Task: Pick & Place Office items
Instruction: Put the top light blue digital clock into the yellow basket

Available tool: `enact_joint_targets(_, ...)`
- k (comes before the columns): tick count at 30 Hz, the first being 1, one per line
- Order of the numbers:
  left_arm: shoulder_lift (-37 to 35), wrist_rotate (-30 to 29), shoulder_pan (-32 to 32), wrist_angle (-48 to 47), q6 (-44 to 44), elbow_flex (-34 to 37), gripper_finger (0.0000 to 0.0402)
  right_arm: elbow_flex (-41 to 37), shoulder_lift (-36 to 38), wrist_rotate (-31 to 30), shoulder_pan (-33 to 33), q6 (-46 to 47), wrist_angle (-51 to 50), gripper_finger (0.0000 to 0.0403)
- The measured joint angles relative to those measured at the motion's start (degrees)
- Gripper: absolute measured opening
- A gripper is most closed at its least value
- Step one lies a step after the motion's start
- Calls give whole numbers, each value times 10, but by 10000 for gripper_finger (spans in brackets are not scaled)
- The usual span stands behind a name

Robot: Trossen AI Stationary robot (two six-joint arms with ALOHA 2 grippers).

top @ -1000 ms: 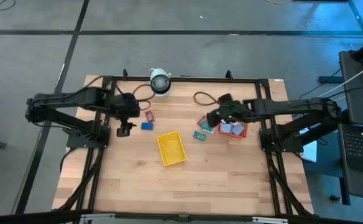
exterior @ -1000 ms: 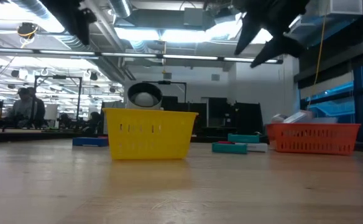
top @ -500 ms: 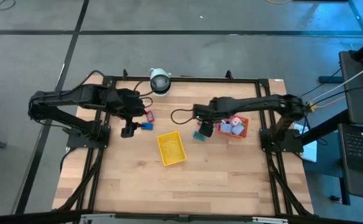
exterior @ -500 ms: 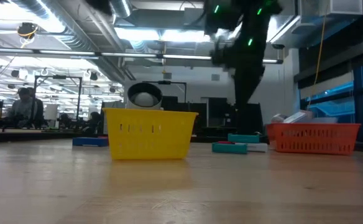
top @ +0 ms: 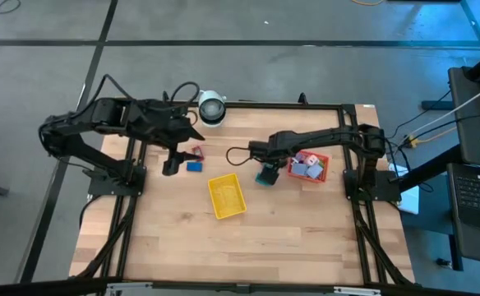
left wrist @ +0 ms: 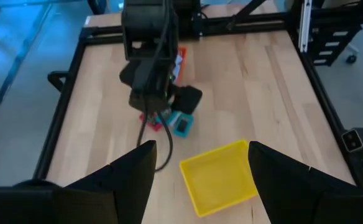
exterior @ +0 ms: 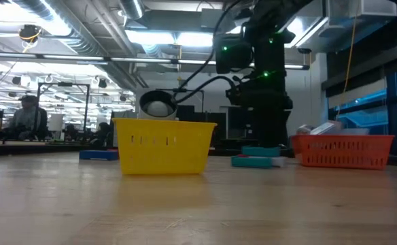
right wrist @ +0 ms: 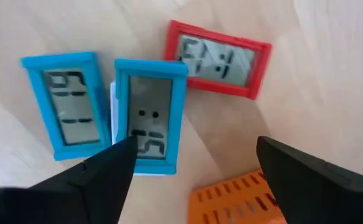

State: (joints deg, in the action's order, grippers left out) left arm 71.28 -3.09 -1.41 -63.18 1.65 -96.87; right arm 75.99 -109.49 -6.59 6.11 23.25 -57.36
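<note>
Under open right gripper: two blue items, red item; overhead hides them. Left gripper open.

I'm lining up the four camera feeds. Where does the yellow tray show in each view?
High view: the yellow tray sits mid-table, between the arms.
Low view: left of centre, seen side-on.
Left wrist view: beyond the left gripper, which is open.
Right wrist view: not in it; the right gripper is open over small blue and red displays.
Shared landmark: the red-orange tray, to the yellow tray's right in the high and low views.
</note>
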Motion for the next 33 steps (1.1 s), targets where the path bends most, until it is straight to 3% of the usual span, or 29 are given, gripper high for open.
enact_joint_targets(14,53,7,-6,-2,0,-20,251,21,56,29,-10,76,17,341)
enact_joint_targets(33,59,0,-39,7,1,-20,251,19,12,33,-19,109,56,341)
